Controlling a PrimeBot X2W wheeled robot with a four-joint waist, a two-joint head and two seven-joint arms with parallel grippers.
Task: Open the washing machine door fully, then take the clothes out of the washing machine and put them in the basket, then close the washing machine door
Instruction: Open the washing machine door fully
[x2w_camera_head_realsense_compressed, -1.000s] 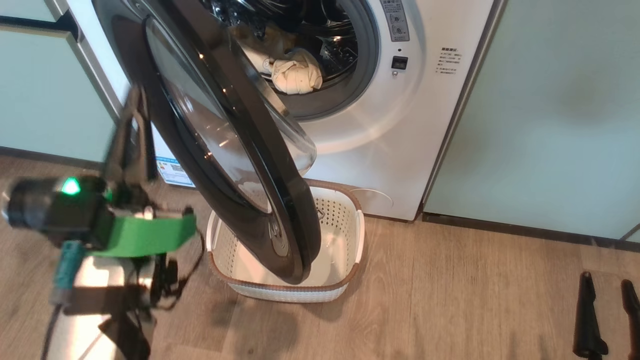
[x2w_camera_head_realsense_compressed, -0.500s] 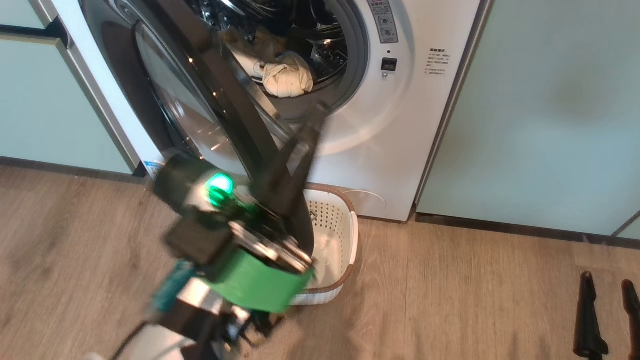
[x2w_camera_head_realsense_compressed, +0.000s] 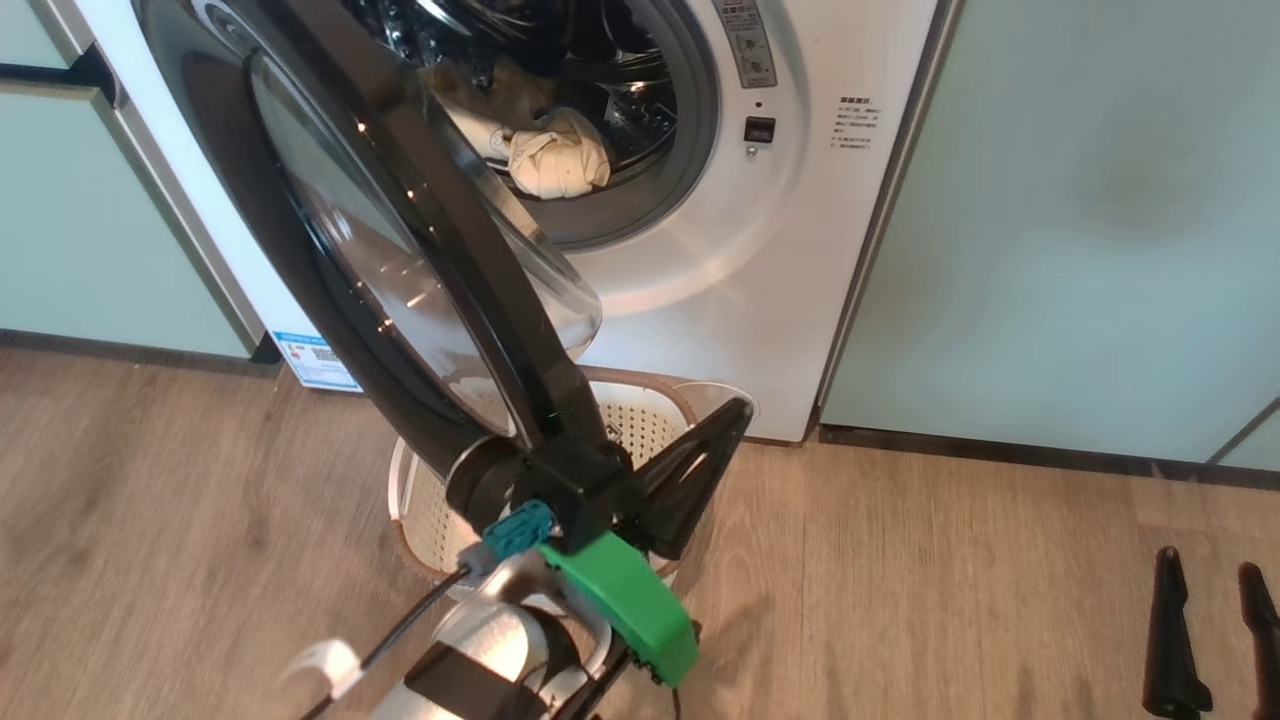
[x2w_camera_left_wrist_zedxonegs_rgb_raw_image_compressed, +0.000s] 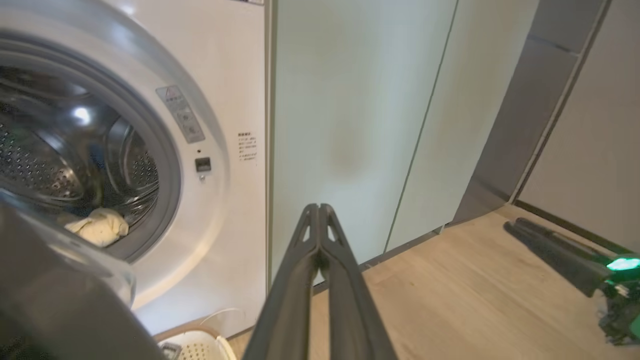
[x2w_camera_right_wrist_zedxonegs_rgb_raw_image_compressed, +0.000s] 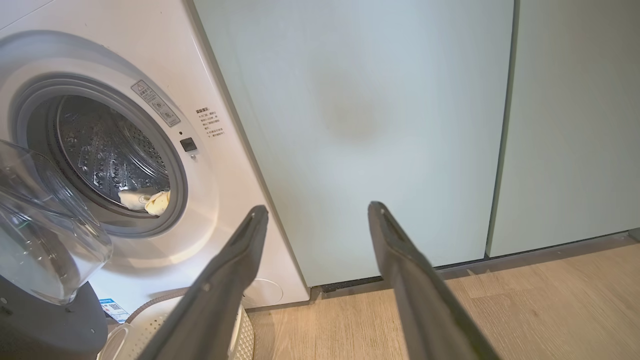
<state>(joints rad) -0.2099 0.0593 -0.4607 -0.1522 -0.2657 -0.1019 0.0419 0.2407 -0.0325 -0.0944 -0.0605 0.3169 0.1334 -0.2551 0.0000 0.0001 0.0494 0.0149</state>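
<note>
Glossy black round washing machine door (x2w_camera_head_realsense_compressed: 380, 260), clear bowl window, stands ajar above cream perforated basket (x2w_camera_head_realsense_compressed: 645, 425). Cream clothes (x2w_camera_head_realsense_compressed: 555, 165) at drum (x2w_camera_right_wrist_zedxonegs_rgb_raw_image_compressed: 100, 145) front edge. Left gripper (x2w_camera_left_wrist_zedxonegs_rgb_raw_image_compressed: 318, 207) pinched together, empty; right gripper (x2w_camera_right_wrist_zedxonegs_rgb_raw_image_compressed: 315, 210) spread wide, empty. Labels (x2w_camera_head_realsense_compressed: 855, 122) unreadable.

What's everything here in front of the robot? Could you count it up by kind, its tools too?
Washer: 1
Door: 1
Basket: 1
Clothes heap: 1, pieces too bunched to count
Tools: 2, left tool and right tool
Total: 6
</note>
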